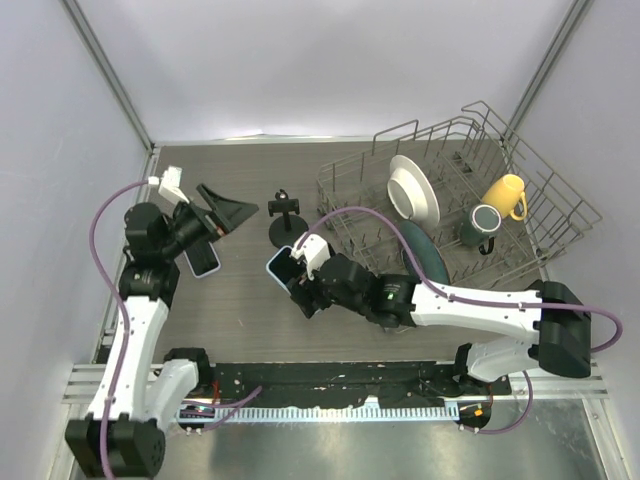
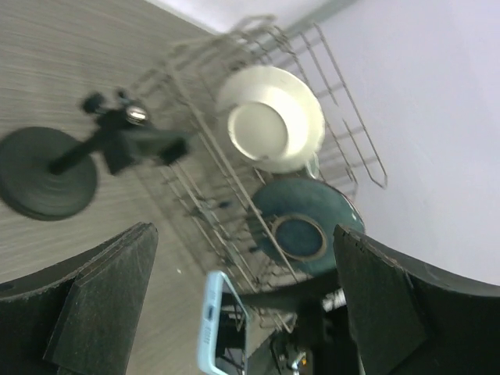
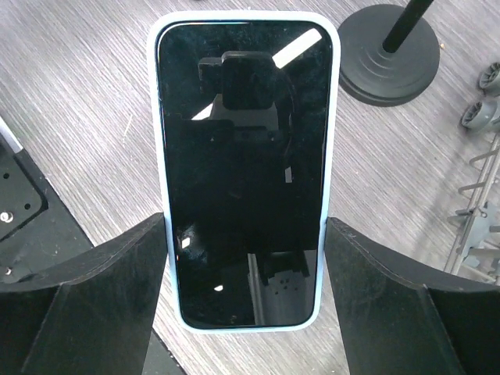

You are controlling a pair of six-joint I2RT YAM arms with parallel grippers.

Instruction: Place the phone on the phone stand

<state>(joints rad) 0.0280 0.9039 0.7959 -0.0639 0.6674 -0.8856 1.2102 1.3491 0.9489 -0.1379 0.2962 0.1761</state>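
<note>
1. Left pincer [image 1: 236,216]: fingers spread wide, holding nothing, raised over the left part of the counter [image 1: 240,305] and pointing towards the stand.
2. Second phone [image 1: 205,260]: dark screen, lying flat on the counter just beside the left arm, partly covered by it.
3. Phone stand [image 1: 284,230]: black, with a round disc base, a thin upright post and a small clamp head. It stands upright at the middle of the counter with nothing on it.
4. Phone [image 3: 246,117]: black screen, pale blue case. It is near the stand's base but apart from it, on the side towards the arms, and is not on the stand. The left wrist view shows it edge-on and tilted.
5. Right pincer [image 3: 246,234]: closed on the phone, with one finger against each long edge at the lower half.
6. Dish rack [image 1: 560,215]: wire, at the right of the counter. It contains:
   - a white plate [image 1: 413,188], standing on edge;
   - a teal plate [image 1: 428,258], leaning;
   - a dark green mug [image 1: 482,225];
   - a yellow mug [image 1: 505,195].
</note>
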